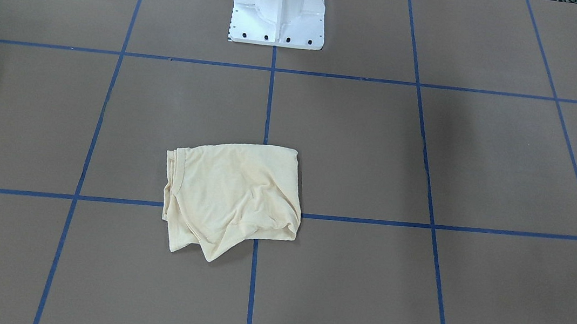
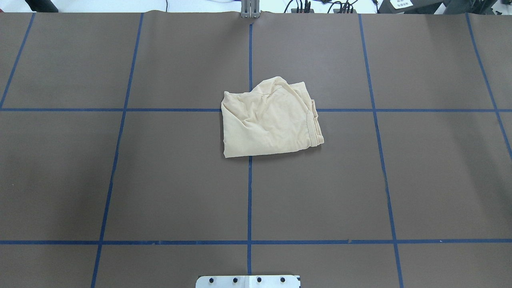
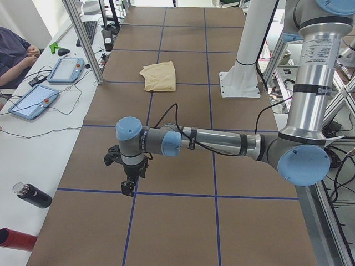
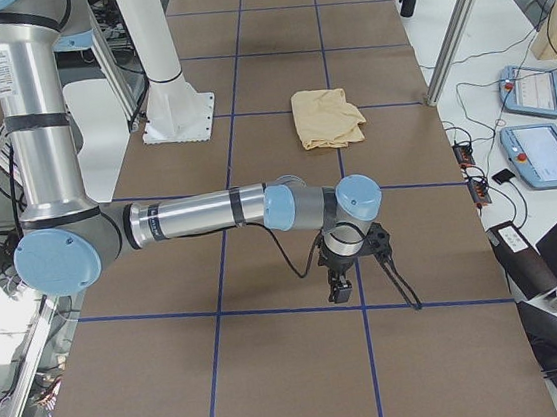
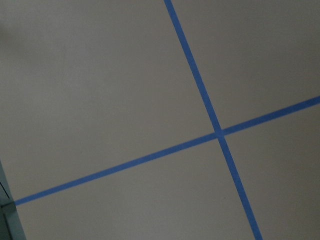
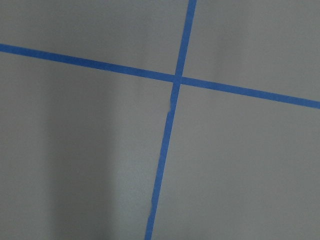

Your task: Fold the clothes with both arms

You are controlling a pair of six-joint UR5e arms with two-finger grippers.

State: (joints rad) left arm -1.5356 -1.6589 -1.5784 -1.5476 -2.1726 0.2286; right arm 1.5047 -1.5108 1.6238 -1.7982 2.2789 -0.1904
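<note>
- My left hand (image 3: 128,185) hangs at the end of my outstretched arm, pointing down over my left end of the surface (image 2: 160,180). It shows only from the side, but its fingers are wide apart.
- Same for my right hand (image 4: 340,287): pointing down over the opposite end, black cable looping off it, but I cannot tell how its fingers stand.
- Both wrist views show only brown covering and a crossing of blue tape lines (image 5: 217,132).
- My white pedestal (image 1: 278,14) stands at my edge, on the centre tape line.
- Ahead of it, mid-surface, lies the shirt (image 2: 268,120): pale cream-yellow, folded into a rumpled, rough rectangle, covering a tape crossing, its layered hemmed edges turned to my right.
- It lies well apart from both hands; nothing touches it.
- Further off, beyond the operators' edge, two tablets (image 3: 69,69) lie on a white bench, a seated person (image 3: 14,52) beside them.
</note>
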